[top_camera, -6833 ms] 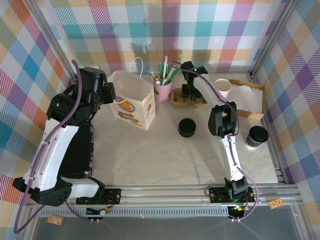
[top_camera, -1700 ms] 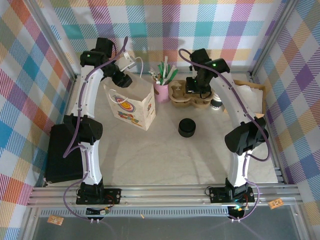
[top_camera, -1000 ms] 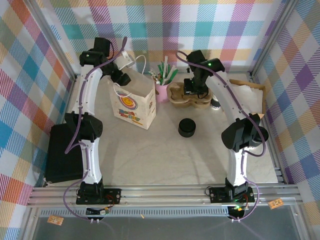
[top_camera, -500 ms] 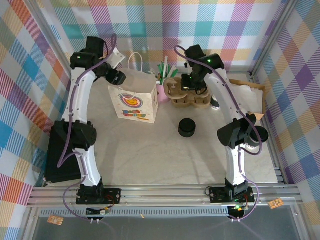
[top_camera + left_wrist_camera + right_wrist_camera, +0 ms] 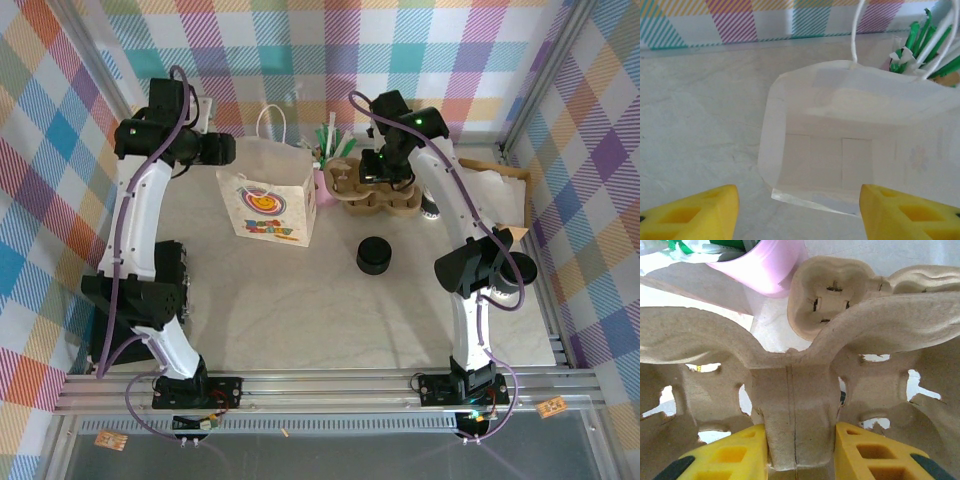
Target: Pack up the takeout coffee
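Right hand (image 5: 800, 452) is pinching the centre ridge of the cardboard carrier (image 5: 375, 196) at one o'clock; left hand (image 5: 800, 215) is hanging spread over the open bag (image 5: 840, 145); takeout coffee (image 5: 519, 278) is sitting at three o'clock on the worktop (image 5: 330, 310), half-hidden behind the arm; to my eye, keeping the carrier level and clear of the pink cup (image 5: 775, 265) is mattering most.

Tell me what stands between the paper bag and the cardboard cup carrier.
A pink cup of straws stands between bag and carrier, in the top view.
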You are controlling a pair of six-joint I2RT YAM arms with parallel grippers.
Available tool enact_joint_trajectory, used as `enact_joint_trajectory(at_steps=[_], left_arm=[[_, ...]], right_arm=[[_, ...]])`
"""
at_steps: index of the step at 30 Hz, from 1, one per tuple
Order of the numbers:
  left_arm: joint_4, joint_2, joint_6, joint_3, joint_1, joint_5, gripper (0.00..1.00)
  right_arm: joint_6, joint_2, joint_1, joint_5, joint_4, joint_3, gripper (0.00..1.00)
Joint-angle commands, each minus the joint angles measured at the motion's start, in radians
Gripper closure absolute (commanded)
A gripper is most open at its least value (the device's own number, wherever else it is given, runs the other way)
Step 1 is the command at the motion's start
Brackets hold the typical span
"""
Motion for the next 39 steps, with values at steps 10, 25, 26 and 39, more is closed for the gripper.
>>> enact_joint_trajectory(at_steps=[10, 25, 26, 39], left_arm=[[-0.062, 0.273, -0.145, 0.242, 0.090, 0.134, 0.34], [-0.131, 0.293, -0.130, 0.194, 0.094, 0.240, 0.61], [-0.133, 0.290, -0.135, 0.186, 0.094, 0.244, 0.65], [0.030, -0.028, -0.266, -0.197, 0.092, 0.213, 0.96]], right_arm=[[0.008, -0.042, 0.013, -0.024, -0.017, 0.000, 0.65], [-0.030, -0.050, 0.013, -0.034, -0.016, -0.011, 0.66], [-0.031, -0.052, 0.014, -0.037, -0.015, -0.013, 0.66], [-0.031, -0.122, 0.013, -0.067, -0.007, -0.077, 0.65]])
